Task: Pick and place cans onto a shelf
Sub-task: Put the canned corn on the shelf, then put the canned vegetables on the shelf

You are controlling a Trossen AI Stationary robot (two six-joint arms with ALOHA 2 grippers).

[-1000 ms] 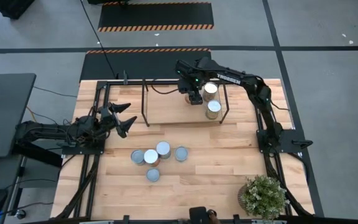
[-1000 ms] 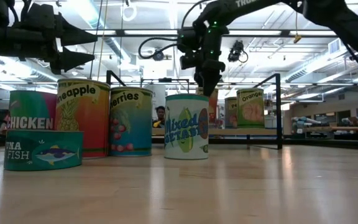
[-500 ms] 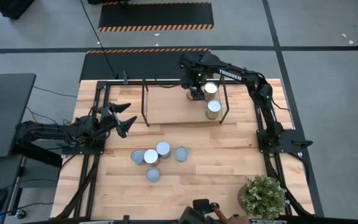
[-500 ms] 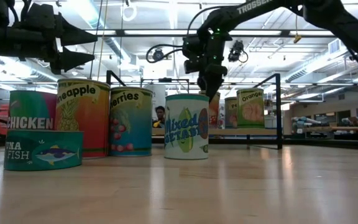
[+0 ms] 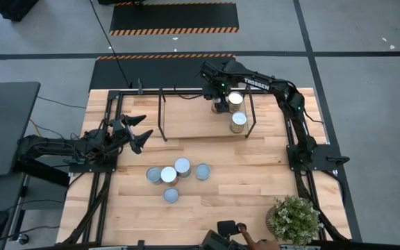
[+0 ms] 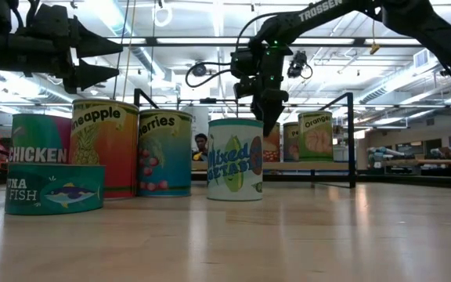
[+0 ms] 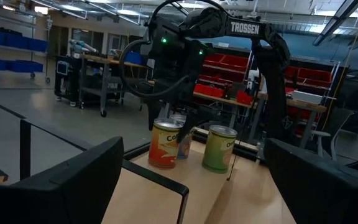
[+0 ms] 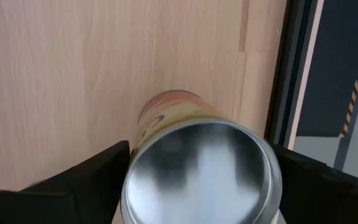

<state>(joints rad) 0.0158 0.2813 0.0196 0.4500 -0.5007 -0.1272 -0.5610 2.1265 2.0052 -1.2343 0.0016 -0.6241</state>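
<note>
Red-orange can (image 8: 201,165) upright on the light-wood shelf (image 5: 186,118), near its back right corner, silver lid facing up. Right gripper (image 5: 219,105) directly over it, fingers (image 8: 55,180) open on both sides of the lid, apparently no longer clasping it. Compared with a second ago, carried a little further toward the shelf's right side and lowered, so that the can's base now seems to sit on the board. Just beside it, two more cans (image 5: 235,99) already placed, one in front of the other. Likely meaning: this placement nearly finished, with only lift-off left.

Further out, five cans (image 5: 182,167) clustered on the bench (image 5: 255,187) in front of the shelf, unmoved and waiting to be picked. Left gripper (image 5: 139,132) held above the bench's left side, fingers spread wide and empty, no change in the last second.
</note>
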